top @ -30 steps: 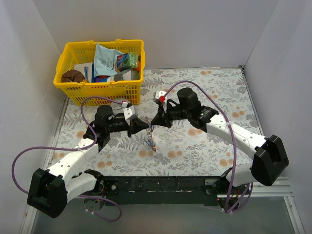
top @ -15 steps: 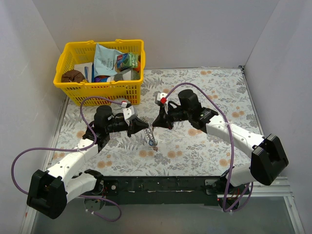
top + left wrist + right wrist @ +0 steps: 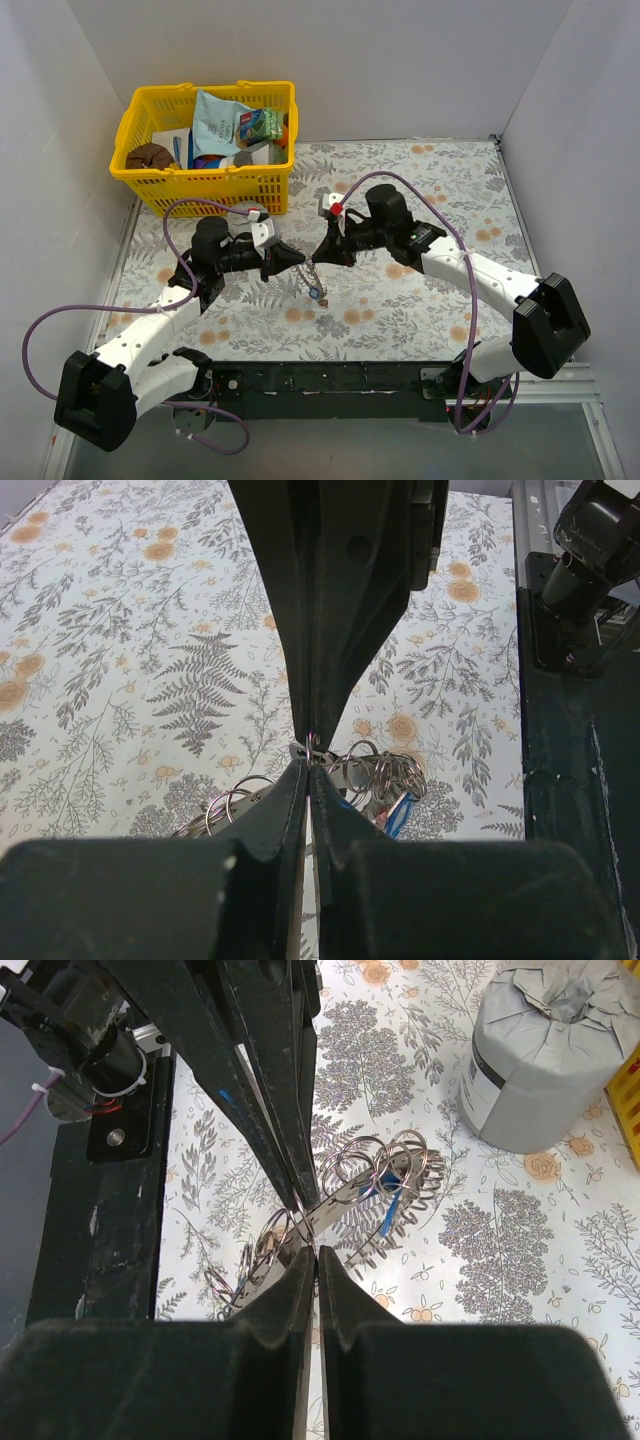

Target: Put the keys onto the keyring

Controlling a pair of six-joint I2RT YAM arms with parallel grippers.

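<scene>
Above mid-tabletop (image 3: 400, 310), found left jaws and right jaws tip to tip, both pinched shut on keyring (image 3: 345, 1203), with keys (image 3: 390, 1210) hanging at 6 o'clock beneath, equally near either arm.

The right end effector (image 3: 317, 1256), pinched closed, touches a cluster of silvery rings (image 3: 340, 1208) carrying a blue key (image 3: 392, 1208).

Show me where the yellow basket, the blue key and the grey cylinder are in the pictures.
yellow basket (image 3: 200, 192): top view, its front wall.
blue key (image 3: 391, 1207): right wrist view, its blue head.
grey cylinder (image 3: 540, 1080): right wrist view, its side wall.
</scene>
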